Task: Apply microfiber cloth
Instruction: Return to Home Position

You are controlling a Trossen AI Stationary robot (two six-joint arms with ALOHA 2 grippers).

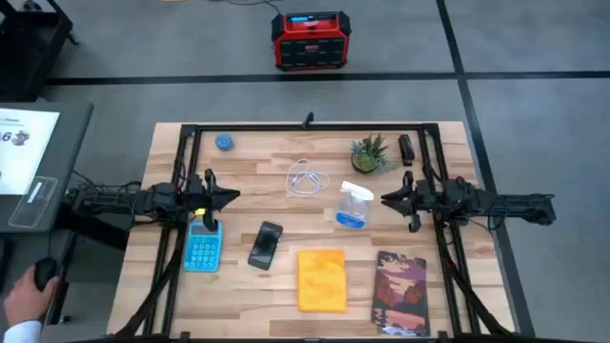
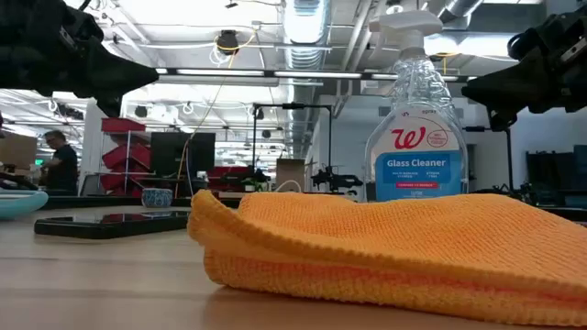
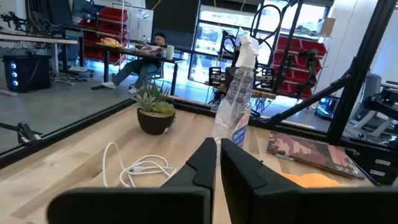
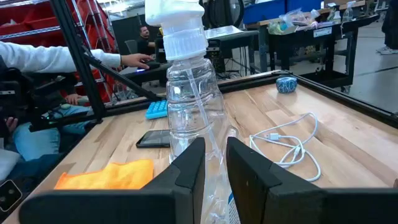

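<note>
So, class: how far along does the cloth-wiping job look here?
Not begun, apparently: the microfiber cloth lies free on the table beside the black smartphone. In hand: nothing; the left gripper and right gripper hover empty. Left: seemingly the whole job, picking up the cloth and wiping with it.

1. The floor (image 1: pixel 534 57) is grey, crossed by dark lines.
2. A red and black box (image 1: pixel 307 41) stands on it beyond the far edge of the desk (image 1: pixel 257 181).
3. A grey side table (image 1: pixel 59 143) sits off the desk's left edge. Near it, a person's hand (image 1: pixel 19 300) rests by a mouse (image 1: pixel 45 274).
4. Long ceiling lights (image 2: pixel 220 71) and a duct (image 2: pixel 303 23) run overhead.
5. Red bins (image 2: pixel 124 139) fill shelves, and a person (image 3: pixel 146 55) sits at a far table.
</note>
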